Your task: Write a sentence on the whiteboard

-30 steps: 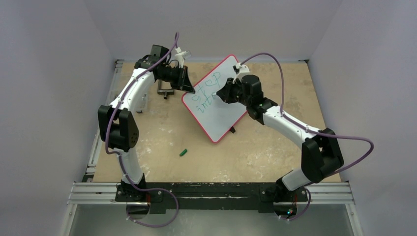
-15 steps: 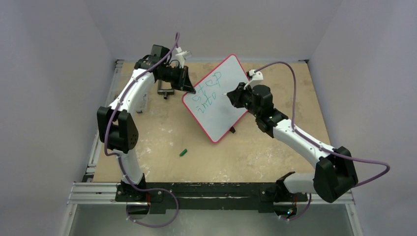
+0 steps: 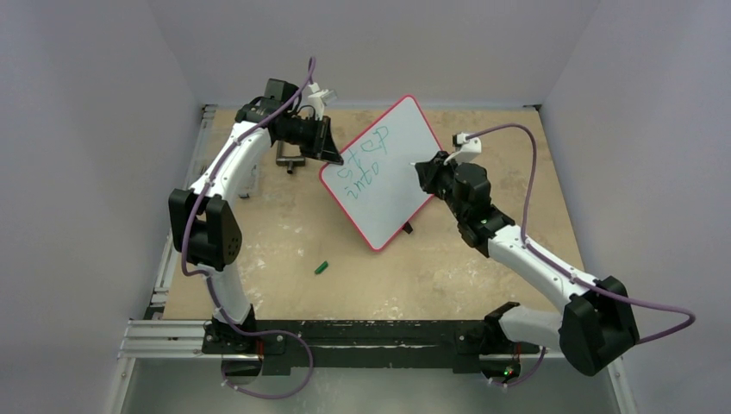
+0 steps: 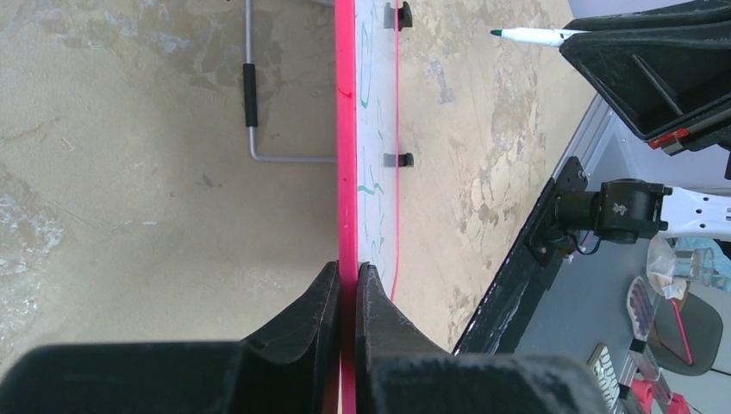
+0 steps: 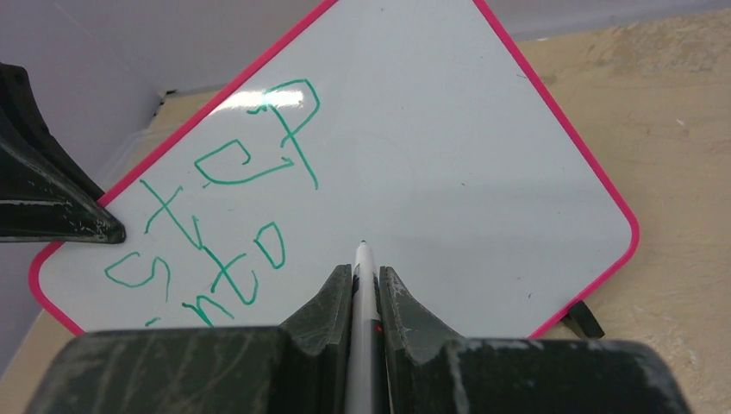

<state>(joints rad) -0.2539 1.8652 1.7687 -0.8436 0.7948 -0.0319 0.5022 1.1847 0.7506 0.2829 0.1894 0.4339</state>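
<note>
The whiteboard point(image 3: 392, 147), white with a red rim, stands tilted at the table's middle back. Green marker words "step" and "into" point(image 3: 358, 159) sit on its left part; they also show in the right wrist view point(image 5: 224, 164). My left gripper point(image 3: 330, 151) is shut on the board's left rim point(image 4: 346, 129). My right gripper point(image 3: 424, 168) is shut on a white marker point(image 5: 363, 285) with a green tip. The tip points at the board's white face point(image 5: 448, 164), right of "into"; I cannot tell whether it touches. The marker point(image 4: 534, 35) also shows in the left wrist view.
A small green marker cap point(image 3: 321, 267) lies on the tan table front left of the board. A metal stand with a black grip point(image 3: 291, 159) lies behind the left gripper, also in the left wrist view point(image 4: 251, 95). The board's black feet point(image 4: 398, 159) rest on the table.
My right arm has drawn back to the right, taking the marker from over the written words to the board's blank right part. The left gripper and board have stayed put.
</note>
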